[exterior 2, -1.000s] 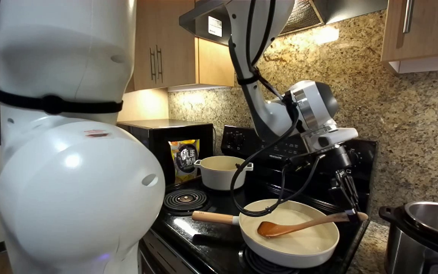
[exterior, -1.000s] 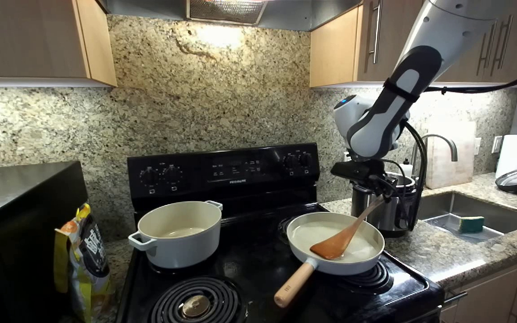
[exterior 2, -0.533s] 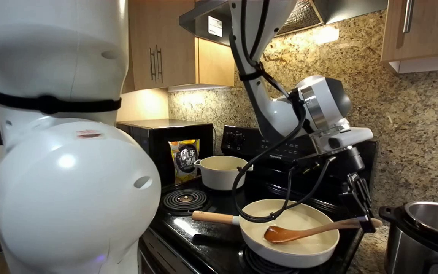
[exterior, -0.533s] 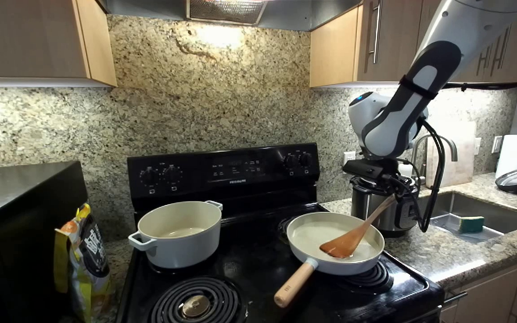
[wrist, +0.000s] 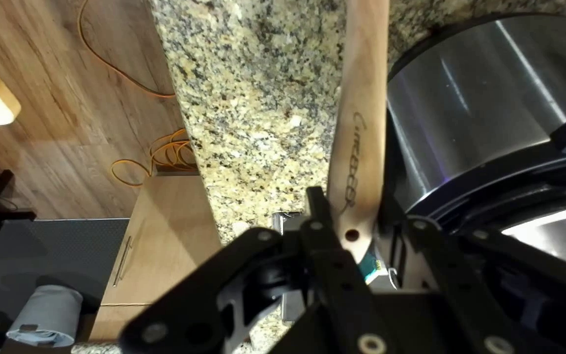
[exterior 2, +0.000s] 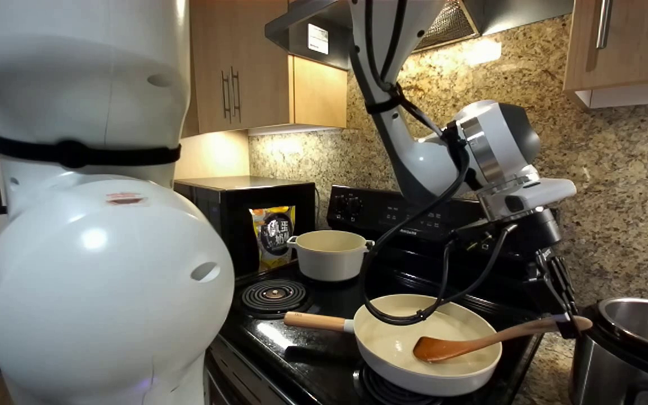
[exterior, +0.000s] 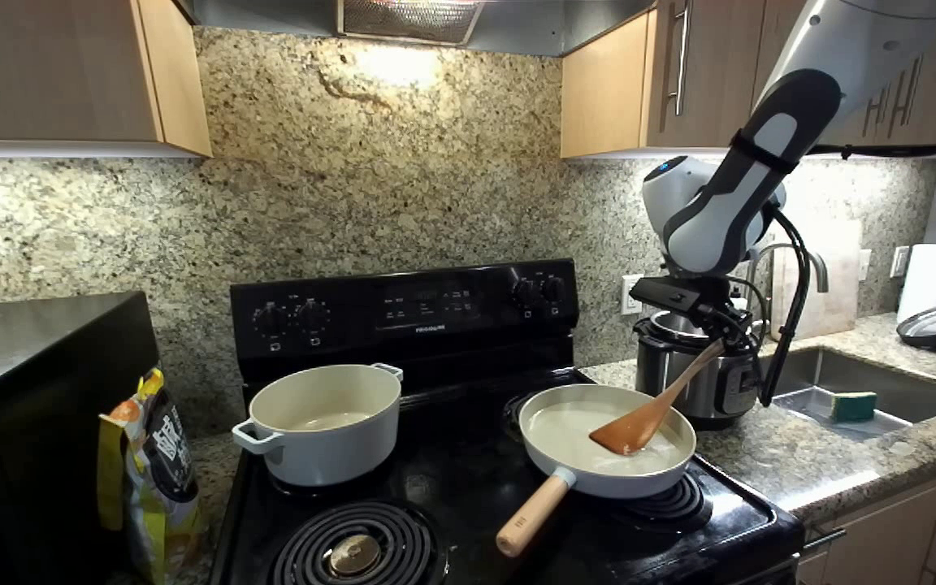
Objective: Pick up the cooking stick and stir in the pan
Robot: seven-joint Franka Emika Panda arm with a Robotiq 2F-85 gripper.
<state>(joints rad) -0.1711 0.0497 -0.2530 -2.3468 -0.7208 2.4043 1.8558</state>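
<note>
Cooking stick [exterior: 653,410]: in an exterior view, blade [exterior: 626,432] inside the pan [exterior: 553,422], long axis slanting up and out opposite the pan handle [exterior: 535,513].
Tool [exterior 2: 568,325]: in an exterior view, outside the pan; blade points down from it, roughly handleward.
Shaft [wrist: 360,123]: in the wrist view, pinched by the tool near its holed end.
Pan: judged to bound the next stroke.

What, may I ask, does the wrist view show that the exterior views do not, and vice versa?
Only the wrist view shows an orange cord and the lettering on the spatula.
Only the exterior views show the pan, with the spatula's blade in it, and the white pot.
All share the tool gripping the spatula, plus the steel pot.
</note>
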